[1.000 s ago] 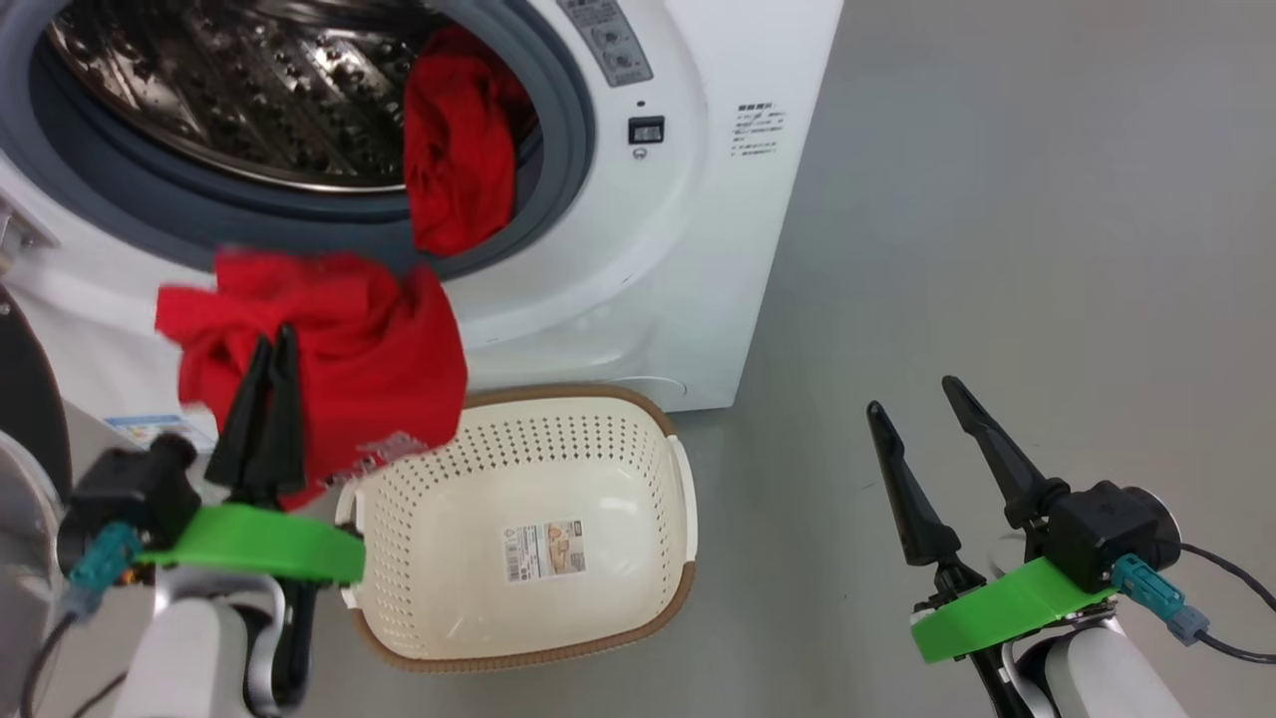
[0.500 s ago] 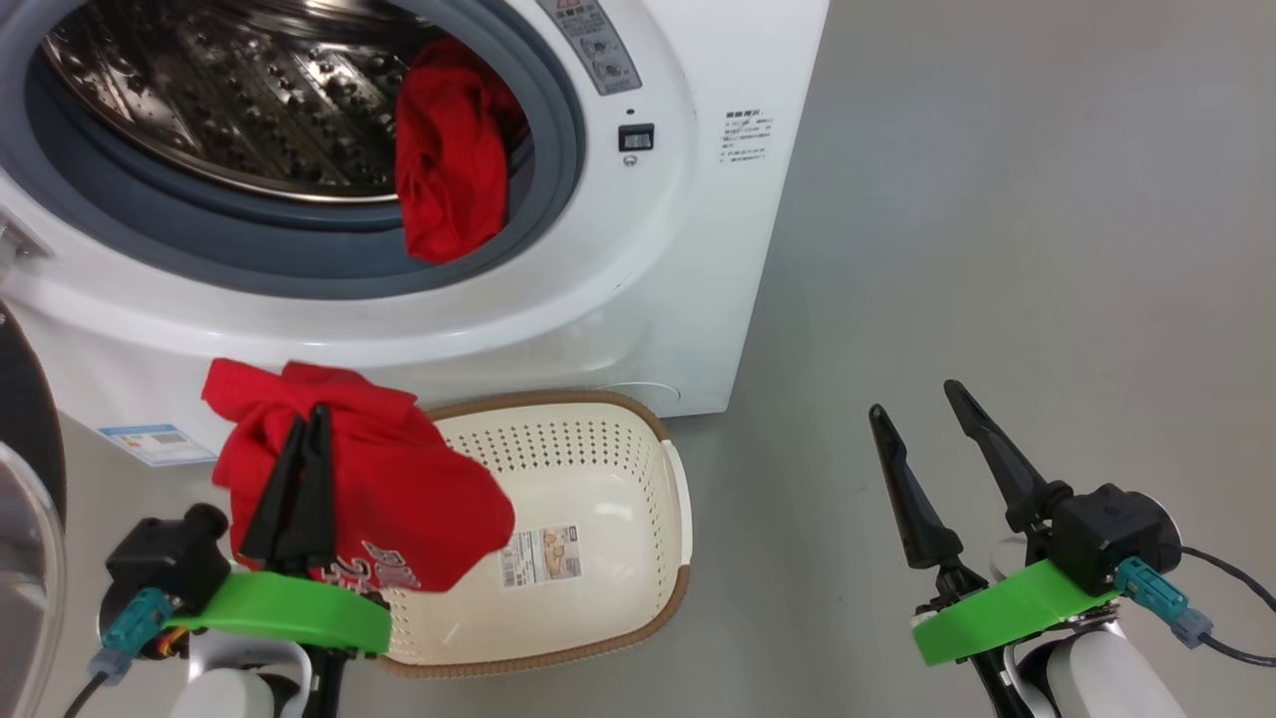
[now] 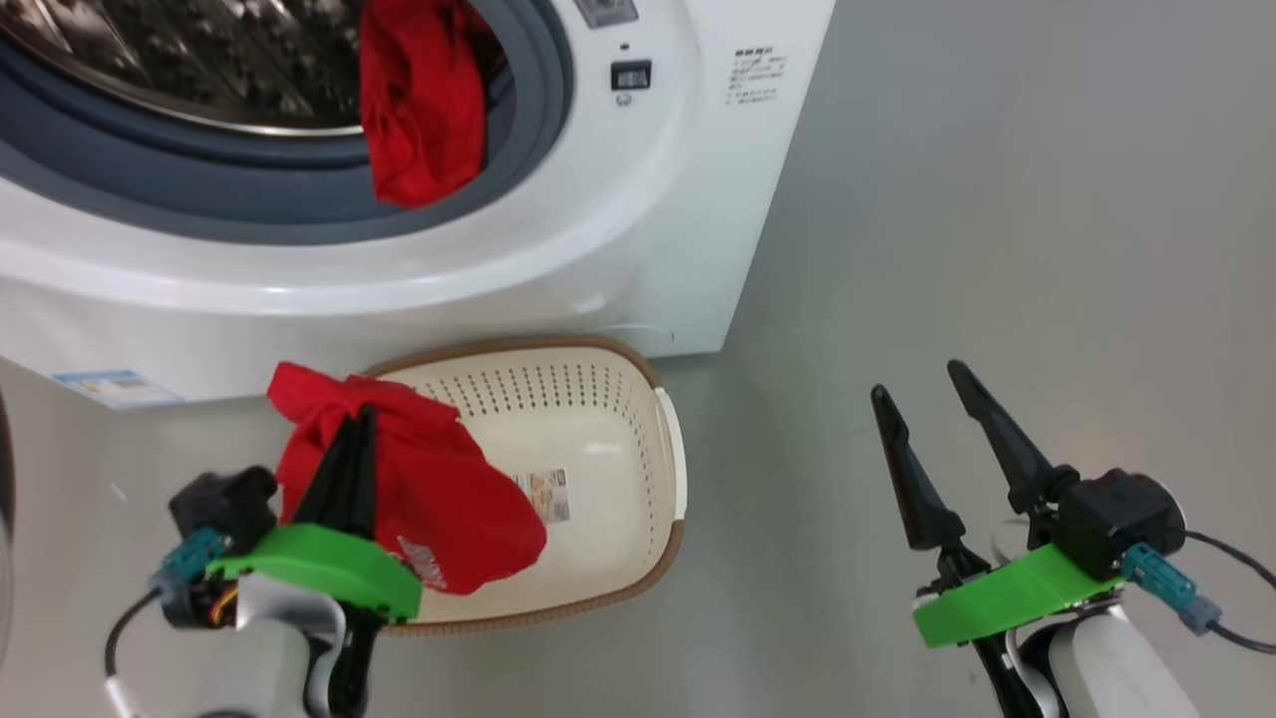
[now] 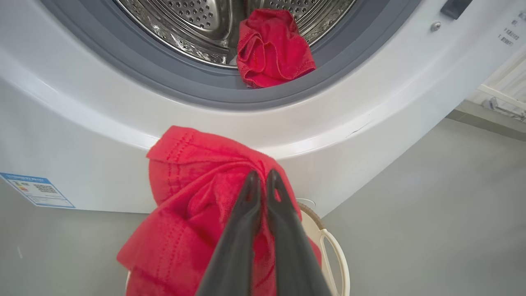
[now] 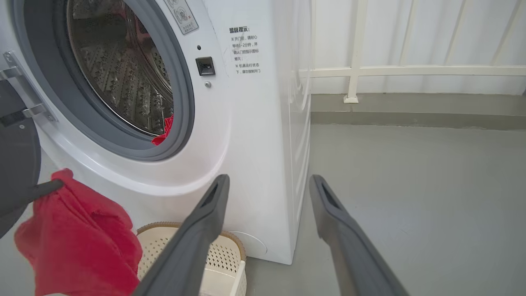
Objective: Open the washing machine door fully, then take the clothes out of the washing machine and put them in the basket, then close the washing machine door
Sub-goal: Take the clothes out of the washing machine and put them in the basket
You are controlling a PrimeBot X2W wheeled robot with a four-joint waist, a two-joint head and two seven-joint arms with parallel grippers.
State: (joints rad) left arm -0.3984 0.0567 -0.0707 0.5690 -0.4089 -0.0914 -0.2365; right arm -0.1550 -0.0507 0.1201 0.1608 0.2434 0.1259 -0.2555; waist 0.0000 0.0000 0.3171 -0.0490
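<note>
My left gripper [image 3: 359, 419] is shut on a red garment [image 3: 449, 509] that hangs over the left part of the cream basket [image 3: 608, 419]. The basket stands on the floor in front of the white washing machine [image 3: 658, 199]. Another red piece of the clothes [image 3: 419, 100] lies on the grey ring at the drum mouth. In the left wrist view the fingers [image 4: 246, 213] pinch the red garment [image 4: 189, 205] below the drum cloth [image 4: 273, 49]. My right gripper [image 3: 927, 384] stands open and empty to the right, above bare floor. The dark washing machine door [image 5: 16, 164] hangs open at the left.
Grey floor [image 3: 997, 199] stretches to the right of the machine. A white railing [image 5: 411, 70] and a low kerb run behind it. A blue label [image 3: 110, 384] sits low on the machine's front.
My left gripper has come down and to the right with the red garment, from in front of the drum mouth to over the basket. The head camera has tilted down. The right gripper stays put.
</note>
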